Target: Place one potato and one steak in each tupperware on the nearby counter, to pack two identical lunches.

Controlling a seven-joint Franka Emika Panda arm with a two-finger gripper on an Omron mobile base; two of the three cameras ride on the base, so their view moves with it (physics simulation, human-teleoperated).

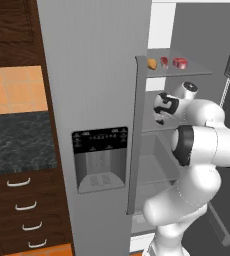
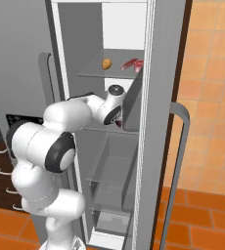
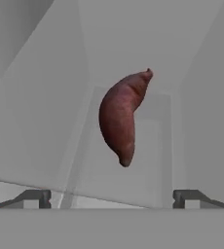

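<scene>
Nearest to the hand camera, the two small dark fingers are seen at the bottom of the hand view, spread wide apart with nothing between them. Beyond them, a long reddish-brown tuber with one pointed end, like a sweet potato, is seen lying on a pale grey fridge shelf; it is not touched by the fingers.

In the base views, the white arm is reached into the open grey fridge, and its hand is placed under the upper glass shelf. On this upper shelf the small smooth orange-yellow oval potato is placed at the front, near the fridge door edge. Beside it two flat red slabs of raw steak are laid: a smaller, darker red steak just beside the potato, and a larger, pinker steak a little further along. In the right base view the potato is seen apart from the red meat pieces.

To the left of the fridge, the black-and-grey marbled stone desk is seen above dark brown wooden drawers with curved white handles.
</scene>
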